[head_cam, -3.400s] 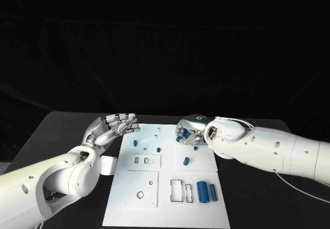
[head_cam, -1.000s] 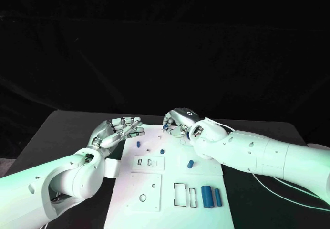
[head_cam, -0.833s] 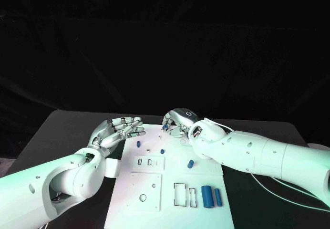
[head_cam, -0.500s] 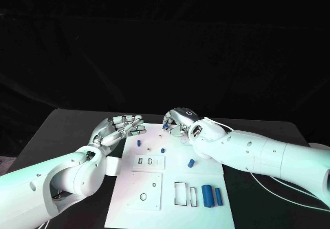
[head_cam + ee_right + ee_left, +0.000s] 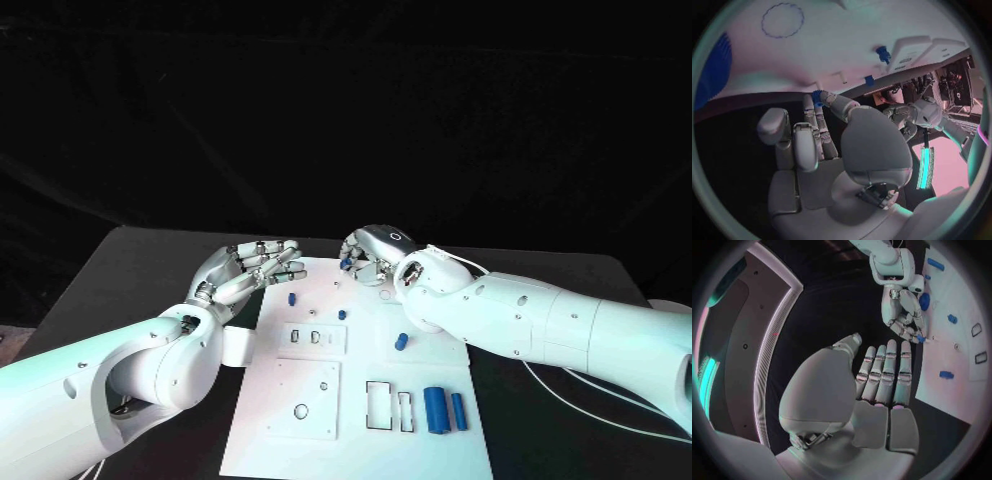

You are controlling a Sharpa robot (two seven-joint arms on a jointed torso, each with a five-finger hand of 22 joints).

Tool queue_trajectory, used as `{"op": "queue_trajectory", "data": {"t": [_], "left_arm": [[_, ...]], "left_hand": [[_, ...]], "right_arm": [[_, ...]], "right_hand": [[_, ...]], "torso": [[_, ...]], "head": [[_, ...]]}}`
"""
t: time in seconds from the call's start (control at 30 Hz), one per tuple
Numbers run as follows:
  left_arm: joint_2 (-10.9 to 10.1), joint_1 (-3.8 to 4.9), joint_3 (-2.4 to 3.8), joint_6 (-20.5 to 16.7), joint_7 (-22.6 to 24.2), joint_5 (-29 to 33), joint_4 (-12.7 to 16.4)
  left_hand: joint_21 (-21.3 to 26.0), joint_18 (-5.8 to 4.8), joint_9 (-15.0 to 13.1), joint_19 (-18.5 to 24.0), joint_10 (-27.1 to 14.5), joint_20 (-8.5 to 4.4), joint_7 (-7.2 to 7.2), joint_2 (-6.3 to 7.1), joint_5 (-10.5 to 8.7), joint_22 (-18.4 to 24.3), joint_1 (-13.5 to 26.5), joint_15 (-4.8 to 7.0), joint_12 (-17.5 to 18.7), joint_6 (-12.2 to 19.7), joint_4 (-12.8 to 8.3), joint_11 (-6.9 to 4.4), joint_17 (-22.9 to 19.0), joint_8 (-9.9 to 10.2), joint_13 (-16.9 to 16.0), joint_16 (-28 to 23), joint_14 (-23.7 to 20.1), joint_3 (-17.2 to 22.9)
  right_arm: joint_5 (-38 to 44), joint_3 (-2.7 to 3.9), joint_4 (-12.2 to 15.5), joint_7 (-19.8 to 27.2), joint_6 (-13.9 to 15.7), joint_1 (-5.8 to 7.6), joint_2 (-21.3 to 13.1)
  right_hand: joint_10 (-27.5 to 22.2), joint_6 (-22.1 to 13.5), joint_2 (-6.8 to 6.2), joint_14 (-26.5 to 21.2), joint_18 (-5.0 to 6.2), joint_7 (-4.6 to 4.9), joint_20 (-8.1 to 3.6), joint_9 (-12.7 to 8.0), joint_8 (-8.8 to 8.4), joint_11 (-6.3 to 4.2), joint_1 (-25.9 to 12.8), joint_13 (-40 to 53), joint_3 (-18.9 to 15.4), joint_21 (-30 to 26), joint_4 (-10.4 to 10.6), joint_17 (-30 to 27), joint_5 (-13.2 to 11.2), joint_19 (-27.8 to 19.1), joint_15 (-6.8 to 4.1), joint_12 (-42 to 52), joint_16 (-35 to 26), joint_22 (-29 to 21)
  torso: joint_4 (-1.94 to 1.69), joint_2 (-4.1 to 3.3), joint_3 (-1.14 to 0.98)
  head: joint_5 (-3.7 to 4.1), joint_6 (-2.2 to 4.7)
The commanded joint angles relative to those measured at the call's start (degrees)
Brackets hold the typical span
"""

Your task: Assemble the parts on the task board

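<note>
Parts lie scattered on the white task board (image 5: 361, 400) in the middle of the black surface (image 5: 130, 270): we see two blue cylinders (image 5: 434, 409) side by side near its right edge, a short blue piece (image 5: 400, 342) mid-board, and two smaller ones (image 5: 291, 298) farther up. Our right hand (image 5: 371, 262) hovers over the board's far edge, its fingers (image 5: 817, 97) curled down and pinching a small blue part (image 5: 816, 93). Our left hand (image 5: 245, 270) hangs beside the board's far left corner, palm sideways, fingers (image 5: 882, 372) straight, close together, holding nothing.
</note>
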State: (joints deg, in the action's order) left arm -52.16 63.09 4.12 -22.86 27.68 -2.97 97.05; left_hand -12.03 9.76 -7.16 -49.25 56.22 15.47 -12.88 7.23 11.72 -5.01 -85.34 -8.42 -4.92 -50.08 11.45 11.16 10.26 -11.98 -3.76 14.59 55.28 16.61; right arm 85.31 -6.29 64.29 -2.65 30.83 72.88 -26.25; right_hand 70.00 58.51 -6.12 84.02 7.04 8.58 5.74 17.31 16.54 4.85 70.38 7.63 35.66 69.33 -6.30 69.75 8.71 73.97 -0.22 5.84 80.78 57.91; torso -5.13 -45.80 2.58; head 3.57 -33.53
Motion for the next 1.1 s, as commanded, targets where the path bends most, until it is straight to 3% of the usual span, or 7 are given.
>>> {"op": "queue_trajectory", "data": {"t": [0.03,0.67,0.73,0.83,1.1], "left_arm": [[0.1,0.09,0.05,0.8,0.1,0.1,0.1],[0.1,0.12,0.05,0.5,0.0,0.2,0.3],[0.1,0.13,0.05,0.5,0.0,0.2,0.3],[0.1,0.14,0.05,0.5,-0.1,0.2,0.2],[0.0,0.16,0.05,0.5,-0.1,0.5,0.1]], "left_hand": [[-0.1,0.78,0.1,-0.3,-0.2,-0.03,-1.44,0.35,-0.1,0.1,0.2,-0.26,0.3,0.5,0.0,0.11,0.1,0.4,0.1,-0.3,0.0,0.5],[-0.1,0.78,0.1,-0.3,-0.2,-0.03,-1.44,0.35,-0.1,0.1,0.2,-0.26,0.3,0.5,0.0,0.11,0.1,0.4,0.1,-0.3,0.0,0.5],[-0.1,0.78,0.1,-0.3,-0.2,-0.03,-1.44,0.35,-0.1,0.1,0.2,-0.26,0.3,0.5,0.0,0.11,0.1,0.4,0.1,-0.3,0.0,0.5],[-0.1,0.78,0.1,-0.3,-0.2,-0.03,-1.44,0.35,-0.1,0.1,0.2,-0.26,0.3,0.5,0.0,0.11,0.1,0.4,0.1,-0.3,0.0,0.5],[-0.1,0.78,0.1,-0.3,-0.2,-0.02,-1.47,0.32,-0.1,0.1,0.2,-0.27,0.4,0.5,0.0,0.13,0.1,0.4,0.1,-0.3,0.0,0.6]], "right_arm": [[0.1,-0.27,0.3,0.6,-2.0,-0.46,0.0],[-0.5,-0.27,0.3,0.8,-1.6,-0.48,-0.2],[-0.7,-0.27,0.1,0.9,-1.6,-0.47,-0.1],[-0.8,-0.27,-0.1,1.0,-1.8,-0.47,0.0],[-1.2,-0.27,1.0,1.0,-1.1,-0.45,-1.2]], "right_hand": [[-0.3,-0.1,0.3,2.4,-0.75,-0.1,0.11,0.1,0.16,-0.31,-0.1,0.1,0.1,0.2,0.1,0.1,0.4,-0.3,0.2,0.2,0.4,0.1],[-0.8,-1.1,-0.14,2.5,-0.73,0.17,0.27,0.6,-0.05,-0.07,-0.6,0.1,-0.1,0.3,0.3,0.5,0.4,-0.4,0.4,-0.2,0.7,0.2],[-3.3,-3.8,-0.92,2.4,-0.7,1.23,0.63,0.3,-1.48,0.8,-1.4,-0.4,-0.1,-0.1,0.7,0.4,-0.2,-0.9,1.09,-1.4,0.8,-0.4],[-9.8,-10.8,-3.4,1.0,0.15,3.36,2.18,-1.1,-5.75,3.11,-2.6,-1.8,-1.3,-3.9,1.2,-3.7,-1.3,-4.4,3.02,-2.3,-1.1,-5.6],[-11.0,-10.6,-3.42,0.8,0.51,3.65,2.83,-0.9,-5.94,3.31,-2.3,-2.2,-2.2,-4.4,1.6,-4.4,-1.3,-4.8,3.24,-1.4,-1.3,-5.9]], "torso": [[0.01,-0.03,0.04],[-0.11,-0.18,0.1],[-0.11,-0.18,0.11],[-0.19,-0.2,0.12],[-0.2,-0.2,0.1]], "head": [[-0.04,-0.04],[-0.19,0.27],[-0.19,0.3],[-0.11,0.37],[-0.11,0.37]]}}
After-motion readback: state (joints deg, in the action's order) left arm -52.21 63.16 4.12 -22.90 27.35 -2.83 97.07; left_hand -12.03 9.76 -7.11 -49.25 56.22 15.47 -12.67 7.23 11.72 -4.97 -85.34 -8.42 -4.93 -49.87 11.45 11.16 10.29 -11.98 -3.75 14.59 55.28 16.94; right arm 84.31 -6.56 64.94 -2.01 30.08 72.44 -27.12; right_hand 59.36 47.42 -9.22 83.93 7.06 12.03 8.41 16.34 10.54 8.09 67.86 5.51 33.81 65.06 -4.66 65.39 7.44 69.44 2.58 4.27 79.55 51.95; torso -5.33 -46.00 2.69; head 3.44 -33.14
